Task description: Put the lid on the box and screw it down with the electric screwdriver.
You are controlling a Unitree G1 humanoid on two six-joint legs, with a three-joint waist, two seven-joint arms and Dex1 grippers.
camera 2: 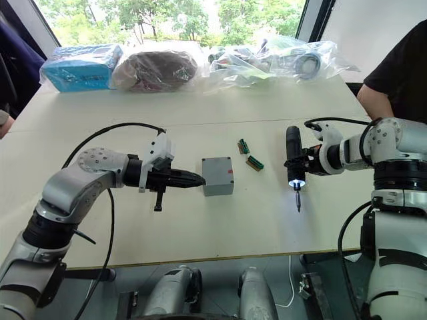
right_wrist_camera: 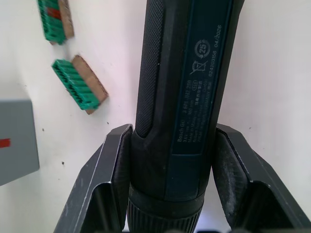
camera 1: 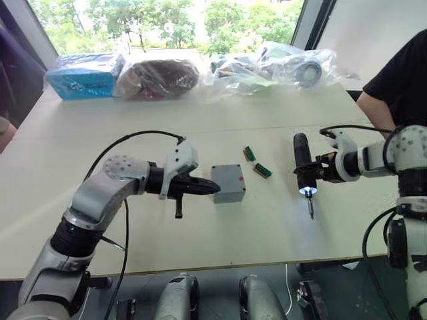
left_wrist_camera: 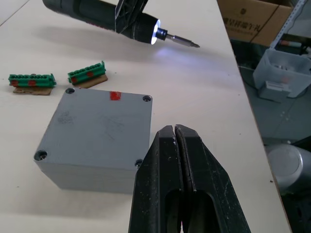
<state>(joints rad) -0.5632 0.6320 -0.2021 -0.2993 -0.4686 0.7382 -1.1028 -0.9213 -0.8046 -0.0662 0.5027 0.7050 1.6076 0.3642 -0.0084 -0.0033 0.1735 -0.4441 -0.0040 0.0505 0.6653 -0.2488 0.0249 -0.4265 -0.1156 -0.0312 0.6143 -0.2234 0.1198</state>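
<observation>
The small square grey plastic box [camera 1: 228, 183] sits on the pale wooden table [camera 1: 133, 220], near the middle of its front half. The flat grey plastic lid [left_wrist_camera: 102, 128] lies on top of it, edges flush with the walls, with a dark screw hole at each corner; whether any hole holds a screw is hard to tell. A small red mark shows at one edge of the lid, on the side facing the green pieces.

The left gripper [camera 1: 212, 189] is higher than the box, its two black fingers [left_wrist_camera: 177, 165] pressed together with nothing between them, their tips above the box's left edge.

Just past the box, on its right and slightly farther from the robot, lie two small green terminal-block pieces on brown backing [camera 1: 257, 162], close together and apart from the box.

Further right, the black cylindrical electric screwdriver [camera 1: 303, 165] is clamped in the right gripper [right_wrist_camera: 170, 179], whose fingers grip the barrel from both sides. The tool is held above the table, well apart from the box, with its thin metal bit pointing toward the robot and down, and a white light glowing at the tip end.

At the far edge of the table are clear plastic bags [camera 1: 280, 67] of parts and a blue packet [camera 1: 83, 79]. A person in a black sleeve [camera 1: 400, 73] stands at the table's right side.
</observation>
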